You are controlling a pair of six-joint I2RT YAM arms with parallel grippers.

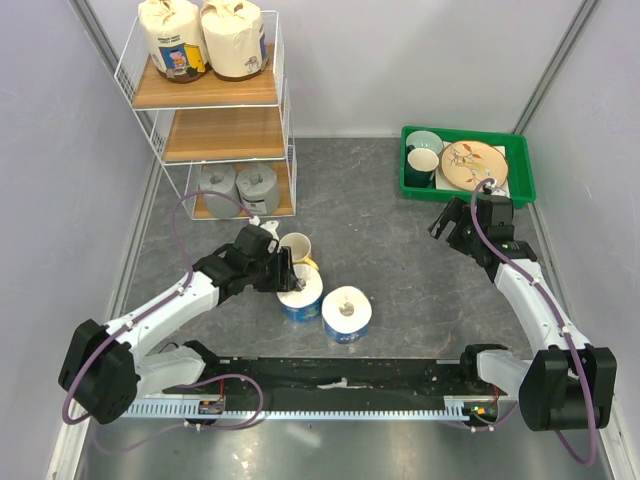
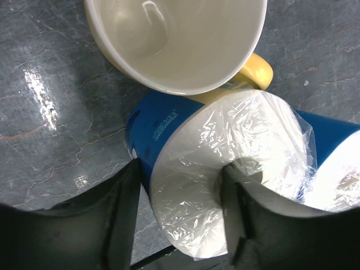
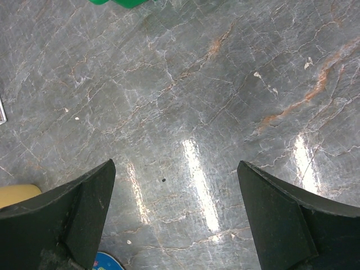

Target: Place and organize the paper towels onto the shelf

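Observation:
The shelf [image 1: 225, 135] stands at the back left. Two cream paper towel rolls [image 1: 205, 38] fill its top tier, two grey rolls [image 1: 238, 188] sit on the bottom tier, and the middle board is bare. Two white-and-blue rolls stand upright on the table, one [image 1: 303, 292] beside the other [image 1: 346, 314]. My left gripper [image 1: 288, 278] is closing on the wall of the left roll [image 2: 191, 185], one finger [image 2: 239, 208] in its core hole and the other [image 2: 121, 214] against its blue side. The right gripper [image 1: 447, 222] hangs open over bare table [image 3: 175, 219].
A yellow mug [image 1: 296, 247] stands touching the left roll on its far side, its rim filling the top of the left wrist view [image 2: 180, 39]. A green tray [image 1: 470, 197] with dishes sits at the back right. Grey walls close in both sides.

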